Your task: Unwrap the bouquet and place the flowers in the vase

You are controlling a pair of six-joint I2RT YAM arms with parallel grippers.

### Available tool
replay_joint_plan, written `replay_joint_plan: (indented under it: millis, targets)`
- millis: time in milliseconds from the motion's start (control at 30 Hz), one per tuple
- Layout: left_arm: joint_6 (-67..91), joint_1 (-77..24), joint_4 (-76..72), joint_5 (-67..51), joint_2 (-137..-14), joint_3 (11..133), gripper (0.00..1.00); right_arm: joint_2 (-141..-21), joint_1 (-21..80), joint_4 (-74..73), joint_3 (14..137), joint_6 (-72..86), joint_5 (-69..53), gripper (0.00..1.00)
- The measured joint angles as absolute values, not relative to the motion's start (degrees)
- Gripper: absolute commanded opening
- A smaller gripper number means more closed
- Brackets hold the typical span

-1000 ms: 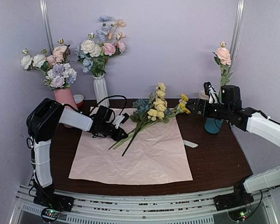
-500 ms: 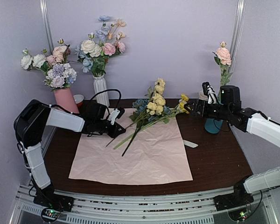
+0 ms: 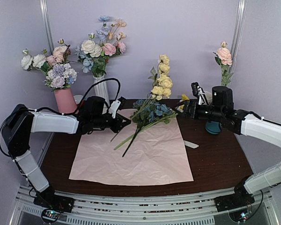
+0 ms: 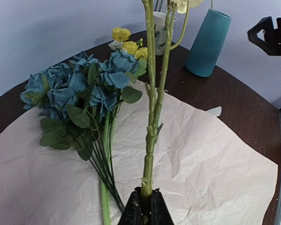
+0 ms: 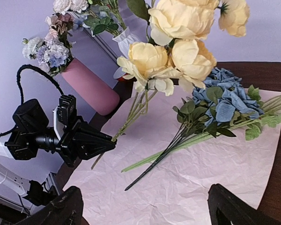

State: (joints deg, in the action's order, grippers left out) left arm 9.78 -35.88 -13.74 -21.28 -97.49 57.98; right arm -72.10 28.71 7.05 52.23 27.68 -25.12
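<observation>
Left pincer (image 4: 146, 208) clamped tight on the lower end of one branching stem of yellow flowers (image 3: 161, 82). Over the last second it has risen and tipped the stem up. The yellow heads, which lay low among the rest a second ago, now stand high above the pink paper (image 3: 145, 154), leaning toward the far right.

Blue flowers (image 3: 154, 111) and the loose green stems have not moved; they lie on the paper near its far edge. The paper is spread flat mid-table, so the unwrapping looks done.

Right pincer (image 5: 145, 208) gapes wide and holds nothing. It has edged left, toward the raised blooms.

Vase (image 4: 207, 43) stands upright near the far right corner, partly hidden behind the right arm in the top view. A pale pink flower (image 3: 224, 55) rises above it, apparently already in.

Judgement: the yellow stem is separated and ready for a hand-over or a carry to the vase. The blue bunch is left to do.
</observation>
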Motion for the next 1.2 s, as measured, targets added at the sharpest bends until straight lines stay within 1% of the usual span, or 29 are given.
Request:
replay_joint_plan:
  millis: [133, 300, 433, 467, 567, 733, 867, 1067, 1133, 1200]
  targets:
    - [11.84, -40.01, -16.05, -20.82, -96.90, 57.91, 0.00, -75.64, 29.41, 12.88, 51.99, 32.21, -26.87, 0.92]
    - [15.25, -44.97, -19.86, -20.78, -96.90, 57.80, 0.00, -77.60, 29.56, 16.97, 51.90, 36.93, -26.28, 0.92]
    - [16.40, -47.70, -21.12, -20.80, -96.90, 57.80, 0.00, -77.65, 29.54, 19.70, 51.90, 39.11, -25.26, 0.85]
    - [16.60, -48.21, -21.32, -20.78, -96.90, 57.80, 0.00, -77.56, 29.56, 20.27, 51.90, 39.48, -24.58, 0.82]
    - [17.34, -49.30, -21.89, -20.78, -96.90, 57.80, 0.00, -77.19, 29.56, 21.65, 51.88, 40.84, -22.87, 0.68]
    - [17.96, -50.74, -23.79, -20.78, -96.90, 57.82, 0.00, -75.99, 29.56, 24.84, 51.35, 42.70, -20.73, 0.37]
    - [18.37, -51.35, -25.34, -20.80, -96.90, 57.82, 0.00, -75.16, 29.69, 26.92, 50.78, 44.73, -19.99, 0.21]
    - [18.59, -51.37, -26.94, -20.88, -96.97, 57.84, 0.00, -74.46, 29.71, 27.79, 50.61, 45.30, -19.55, 0.06]
    - [18.61, -51.37, -27.05, -20.88, -96.97, 57.84, 0.01, -74.19, 29.71, 27.51, 50.68, 44.91, -19.49, 0.04]
    - [18.59, -51.40, -27.07, -20.82, -96.97, 57.84, 0.13, -74.02, 29.71, 25.93, 51.31, 43.94, -19.31, 0.03]
